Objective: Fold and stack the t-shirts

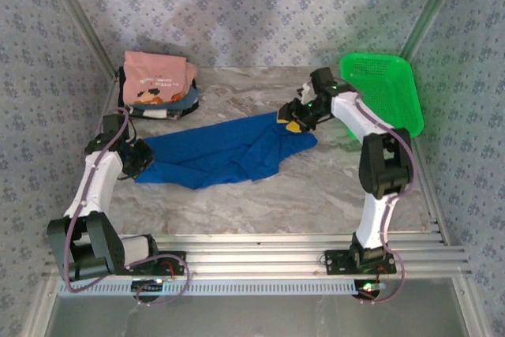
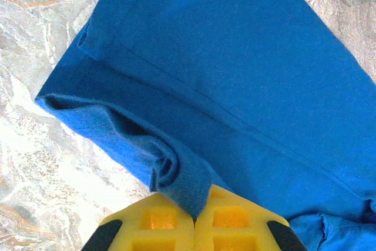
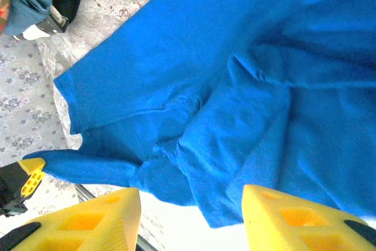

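Left end effector (image 1: 138, 155): nearest you, at the left end of the blue tee (image 1: 229, 151). It is clamped on a bunched fold of the hem; in the left wrist view the yellow pads (image 2: 229, 221) meet on the cloth.
Blue tee (image 2: 235, 74): lies across the middle of the worktop (image 1: 316, 195), stretched left to right. It is rumpled, with creases and a loose flap toward the right, and no neat fold shows.
Right end effector (image 1: 296, 116): at the tee's right end. Its jaws stand apart with nothing pinched between them, and the cloth (image 3: 235, 86) lies just beyond the fingertips.
Stack (image 1: 158, 84): far left corner, near the blue tee but apart from it. The pink tee (image 1: 158, 73) sits on top of darker folded ones.
Basket (image 1: 387, 88): green, tilted up at the far right, behind the right arm.
Done, as you can judge it: several tees are already folded and stacked.
Left to do: you have the blue tee to flatten, fold and carry onto the stack. Only one end is gripped now.
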Motion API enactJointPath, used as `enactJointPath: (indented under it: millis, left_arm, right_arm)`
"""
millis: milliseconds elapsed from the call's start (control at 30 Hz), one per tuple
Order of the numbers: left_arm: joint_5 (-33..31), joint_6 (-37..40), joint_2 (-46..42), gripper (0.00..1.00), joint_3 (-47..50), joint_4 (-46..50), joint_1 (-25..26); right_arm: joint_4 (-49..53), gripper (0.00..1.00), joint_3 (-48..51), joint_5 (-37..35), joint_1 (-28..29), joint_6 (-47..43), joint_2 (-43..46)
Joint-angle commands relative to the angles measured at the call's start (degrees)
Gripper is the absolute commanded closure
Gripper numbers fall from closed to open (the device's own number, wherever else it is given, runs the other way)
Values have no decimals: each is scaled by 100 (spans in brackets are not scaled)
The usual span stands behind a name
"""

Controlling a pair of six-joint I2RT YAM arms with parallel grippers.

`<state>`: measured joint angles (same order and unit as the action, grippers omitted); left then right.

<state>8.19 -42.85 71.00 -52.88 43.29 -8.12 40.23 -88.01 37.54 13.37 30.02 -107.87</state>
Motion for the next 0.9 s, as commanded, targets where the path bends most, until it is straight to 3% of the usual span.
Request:
enactJointPath:
  millis: [0,167,333,633,867]
  left_arm:
    - [87,84,-60,100,40,-93,21]
    - [203,49,-43,100,103,-223,22]
    - [210,88,-60,100,76,-214,25]
    - [271,88,-198,100,154,-213,26]
    - [289,78,-276,100,259,-264,23]
  right_arm:
    - [127,49,618,-253,-198,-123,591]
    - [-145,51,1612,-492,-329,-339,793]
    - [-833,53,1858,-406,-319,-149,618]
    - [-1100,54,1793,-28,404,-156,394]
    - [373,53,1054,-1405,1216,-426,124]
